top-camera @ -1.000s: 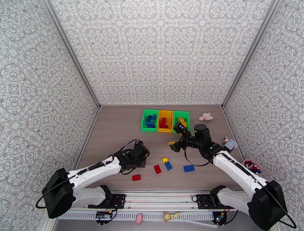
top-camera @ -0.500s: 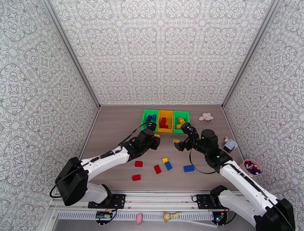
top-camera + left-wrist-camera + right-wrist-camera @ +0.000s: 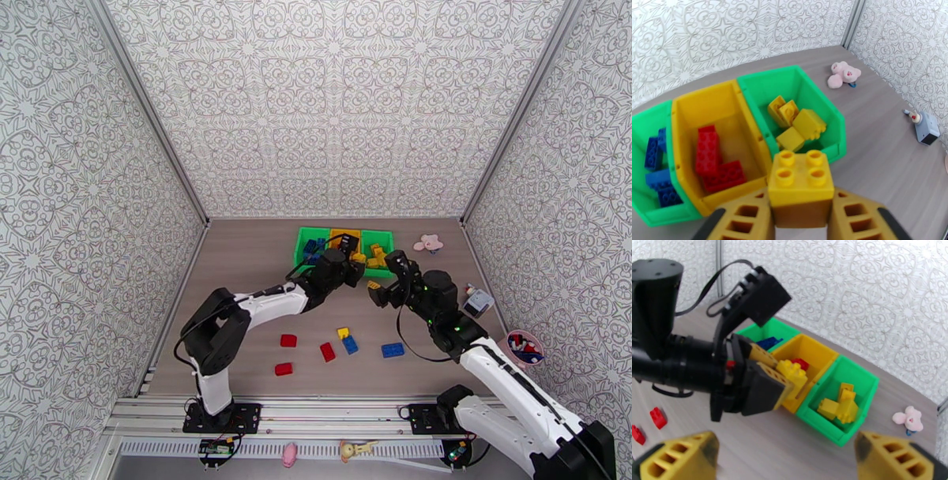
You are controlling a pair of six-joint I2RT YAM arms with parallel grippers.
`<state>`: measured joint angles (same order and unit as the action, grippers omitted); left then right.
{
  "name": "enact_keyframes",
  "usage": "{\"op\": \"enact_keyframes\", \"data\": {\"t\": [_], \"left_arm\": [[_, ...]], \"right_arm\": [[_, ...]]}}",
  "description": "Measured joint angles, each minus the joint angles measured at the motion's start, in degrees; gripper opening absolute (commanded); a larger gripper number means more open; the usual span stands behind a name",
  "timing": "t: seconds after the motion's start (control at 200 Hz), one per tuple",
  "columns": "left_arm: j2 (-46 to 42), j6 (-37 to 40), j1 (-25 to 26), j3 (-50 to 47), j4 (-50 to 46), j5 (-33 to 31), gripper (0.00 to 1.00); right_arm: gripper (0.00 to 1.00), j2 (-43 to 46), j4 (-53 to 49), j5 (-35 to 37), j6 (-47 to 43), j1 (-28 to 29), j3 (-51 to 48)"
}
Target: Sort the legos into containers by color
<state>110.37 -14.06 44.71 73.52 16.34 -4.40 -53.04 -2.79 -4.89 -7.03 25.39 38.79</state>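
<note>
Nearest the arms on the left, a red brick (image 3: 283, 369) lies on the wooden table (image 3: 237, 268). A second red brick (image 3: 288, 340) lies just beyond it. A third red brick (image 3: 327, 351) is further right, its long axis running roughly near to far. Right of that, a small yellow brick (image 3: 343, 332) touches a small blue brick (image 3: 350, 344). A longer blue brick (image 3: 393, 350) lies apart from them with its long axis left to right.

At the far side stand three joined bins. The left green bin (image 3: 667, 217) holds blue bricks (image 3: 653, 154). The yellow bin (image 3: 711, 102) holds red bricks (image 3: 707, 152): one lies near to far and another lies slantwise against its near end. The right green bin (image 3: 790, 83) holds a loose heap of yellow bricks (image 3: 807, 124) tipped at various angles.

The left gripper (image 3: 801, 215) is clamped on a square yellow four-stud brick (image 3: 801, 181). Its studs point up and it has no longer side. It sits at the near rim of the bins, about where the yellow bin meets the right green one.

The right gripper (image 3: 788, 457) is just right of it, its fingers spread wide with nothing between them.

Further right are a pink plush toy (image 3: 430, 242) beside the bins, a small grey device (image 3: 478, 300), and a pink cup (image 3: 523, 346) of mixed pieces by the right wall.
</note>
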Motion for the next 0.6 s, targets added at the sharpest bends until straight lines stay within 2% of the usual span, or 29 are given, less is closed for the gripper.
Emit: {"op": "enact_keyframes", "data": {"t": [0.305, 0.6], "left_arm": [[14.8, 0.8, -1.3, 20.4, -3.0, 0.3, 0.31], [25.9, 2.4, -2.1, 33.1, -8.8, 0.3, 0.33]], "right_arm": [[0.94, 2.9, -2.8, 2.4, 0.9, -0.3, -0.1], [0.94, 4.2, -6.2, 2.7, 1.6, -0.3, -0.1]]}}
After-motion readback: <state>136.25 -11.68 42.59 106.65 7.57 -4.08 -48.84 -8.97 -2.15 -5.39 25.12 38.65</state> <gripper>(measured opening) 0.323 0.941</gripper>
